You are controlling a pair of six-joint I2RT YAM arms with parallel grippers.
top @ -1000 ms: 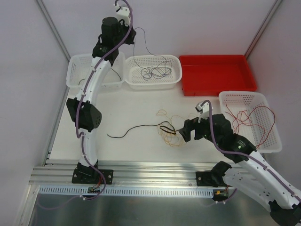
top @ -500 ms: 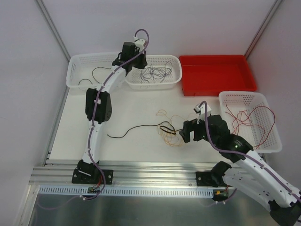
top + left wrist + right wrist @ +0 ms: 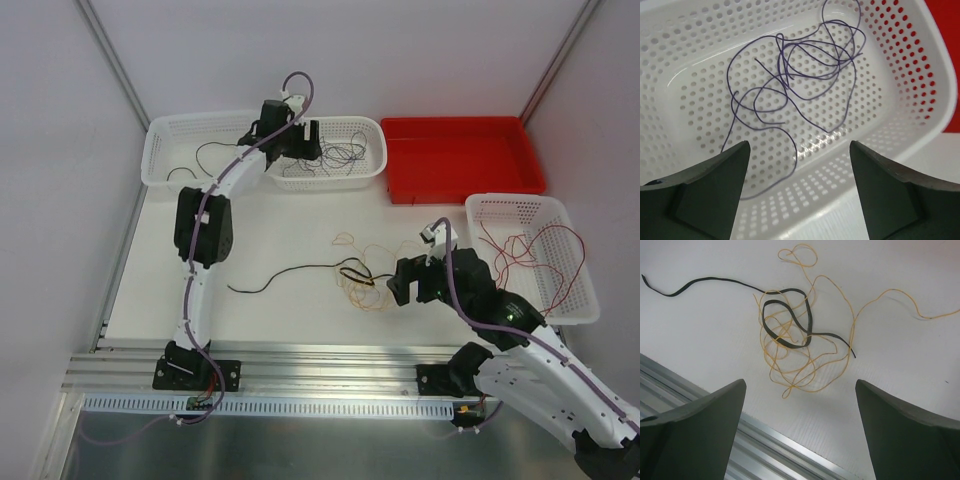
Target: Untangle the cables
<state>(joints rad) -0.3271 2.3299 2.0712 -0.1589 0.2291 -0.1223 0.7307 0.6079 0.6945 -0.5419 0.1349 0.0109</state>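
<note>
The left gripper [image 3: 797,150] has come down over the white basket [image 3: 920,70] at the table's far edge and opened wide, leaving the purple cable [image 3: 800,65] sorted inside. The right gripper [image 3: 800,390], wide and empty, hovers over the yellow-and-black tangle [image 3: 788,335] toward the near edge, probably the next job.

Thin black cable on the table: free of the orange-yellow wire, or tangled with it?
Tangled. In the right wrist view the thin black cable loops over the coils of the thin orange-yellow wire; only its long tail lies clear.
</note>
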